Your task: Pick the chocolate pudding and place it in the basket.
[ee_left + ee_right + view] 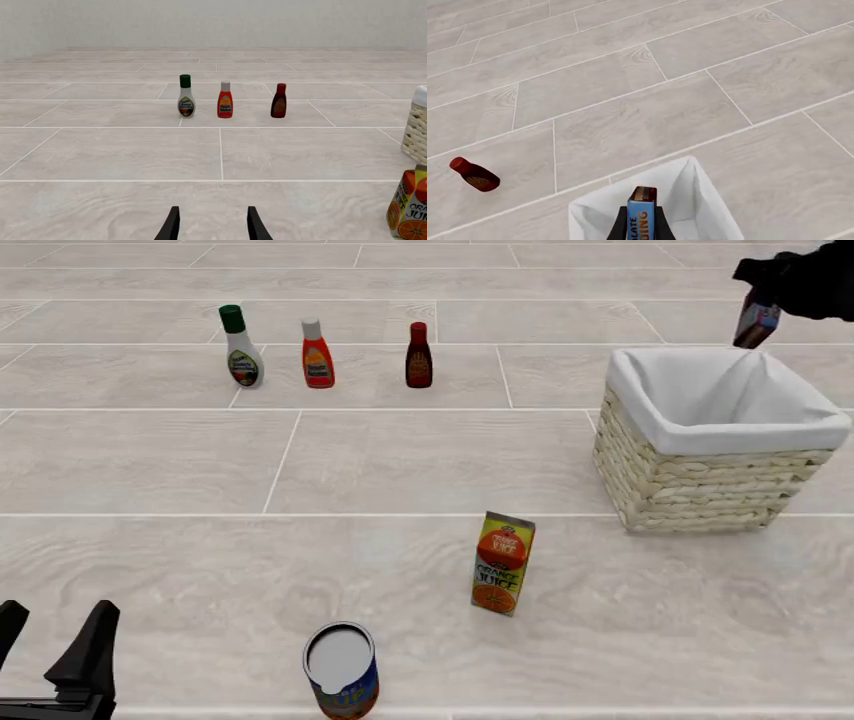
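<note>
My right gripper is pinching the chocolate pudding, a small flat-sided carton with a dark maroon top and a blue side. In the right wrist view the carton sits clamped between the dark fingers, its blue face printed with dark brown lettering. I hold it in the air above the far right corner of the basket, clear of the rim.

The basket is square, woven from thick pale-straw bands in rough horizontal rows, with a smooth white cloth liner folded over its edge. From the right wrist view I look down into that liner.

My left gripper sits at the near left with its black, tapering fingers spread apart, nothing between them.

Near the middle of the surface, a tall rectangular orange juice carton stands upright, glossy and printed. Nearer still, a round can with a grey metal lid stands by the front edge.

At the far left three bottles stand in a row: a white one with a green cap, a red one with a white cap, and a dark red-brown sauce bottle. The surface itself is pale grey wood-grain tile with thin white joints.
</note>
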